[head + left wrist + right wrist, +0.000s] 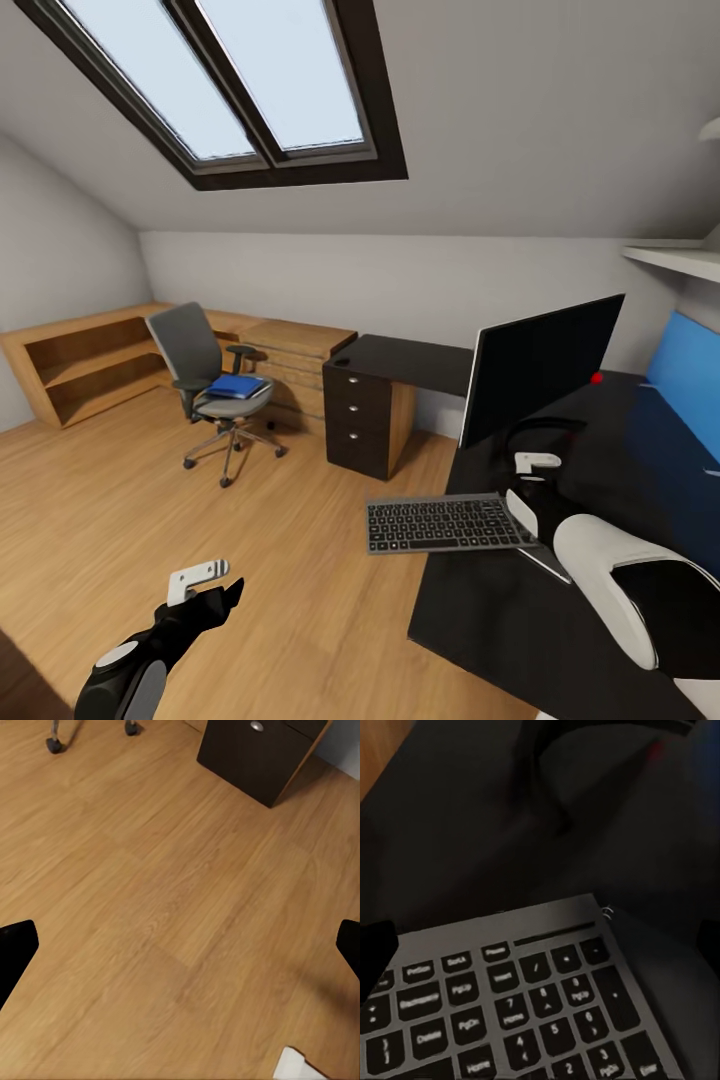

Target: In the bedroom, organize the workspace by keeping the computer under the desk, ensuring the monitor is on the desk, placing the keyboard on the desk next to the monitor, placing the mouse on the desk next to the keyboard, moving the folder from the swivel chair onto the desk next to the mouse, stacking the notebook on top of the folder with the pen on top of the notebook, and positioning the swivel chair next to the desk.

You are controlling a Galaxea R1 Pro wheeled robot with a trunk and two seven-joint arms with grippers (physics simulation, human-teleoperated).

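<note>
— Where is the keyboard?
— Half over the edge of the desk. My right claw pinches its end.
— The risk?
— If the grip slips, it falls to the floor.

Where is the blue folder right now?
In the head view, the folder lies on the swivel chair's seat, left of the desk, beside the wooden cabinets.

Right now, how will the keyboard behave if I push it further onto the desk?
The keyboard looks slim and rigid, so it should slide flat rather than bend. Its left part overhangs the desk edge, so downward pressure there might tip it. The smooth top suggests it may skid easily.
</note>
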